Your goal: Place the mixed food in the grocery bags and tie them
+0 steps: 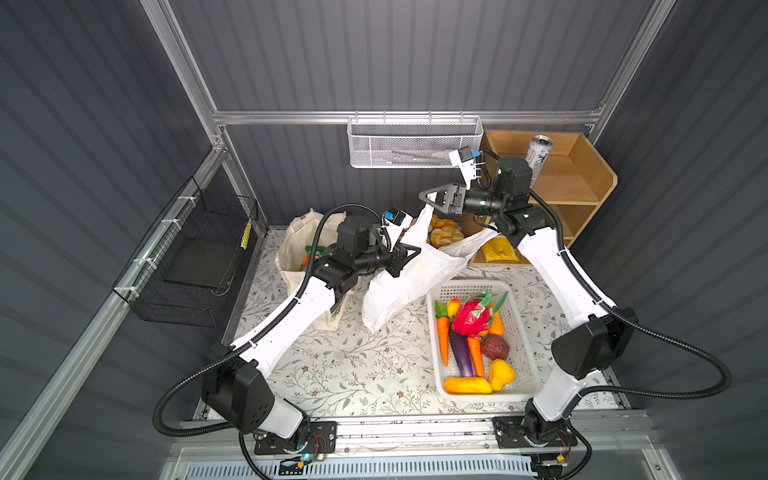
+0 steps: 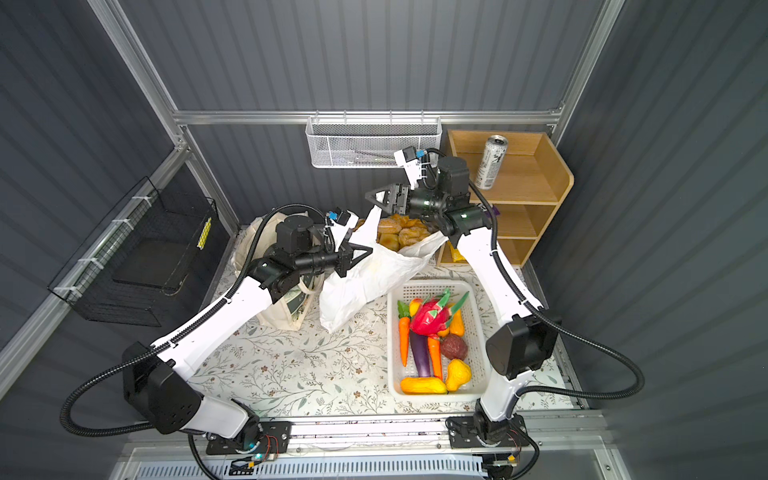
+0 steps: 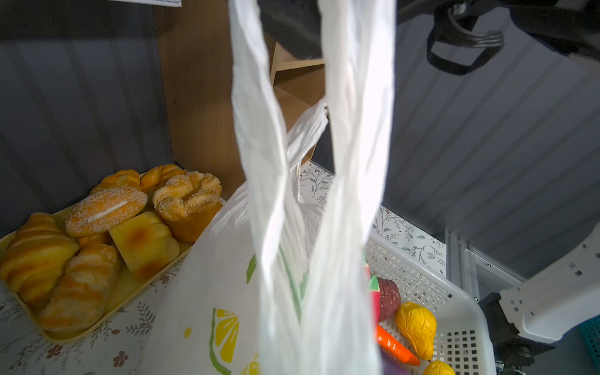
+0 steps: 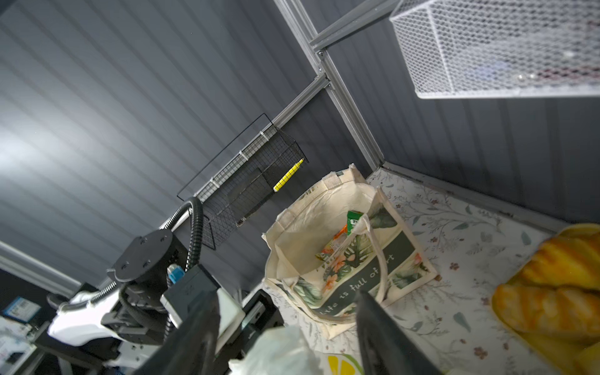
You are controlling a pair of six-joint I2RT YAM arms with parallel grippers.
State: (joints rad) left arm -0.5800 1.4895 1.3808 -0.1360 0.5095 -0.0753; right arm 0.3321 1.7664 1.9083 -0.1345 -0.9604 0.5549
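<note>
- left gripper [image 1: 409, 259] — closed tight on the plastic bag [image 1: 407, 286] at its mouth. Its fingers are out of the left wrist view, where only two handle strips run up from the camera.
- right gripper [image 1: 428, 201] is raised above the bag. In the right wrist view its fingers [image 4: 194, 341] stand well apart, with a loose bunch of bag plastic in the gap.
- One handle strip reaches up to the right gripper in both top views. Can't tell whether it's hooked over a finger.
- The bag leans mid-table [image 1: 353, 374] toward the back edge, lemon print showing.
- tote [image 4: 373, 276] stands upright at the table's back-left corner with its mouth open — candy packets [image 4: 355, 222] inside.
- drink can [image 1: 538, 160] is upright on the top shelf of the wooden shelf unit [image 1: 590, 183] at the back-right corner.
- eggplant [image 1: 461, 353] lies in the white basket [image 1: 519, 316] by the table's right edge, between two carrots.
- bread tray [image 3: 126, 285] sits at the back edge, just beside the bag.
</note>
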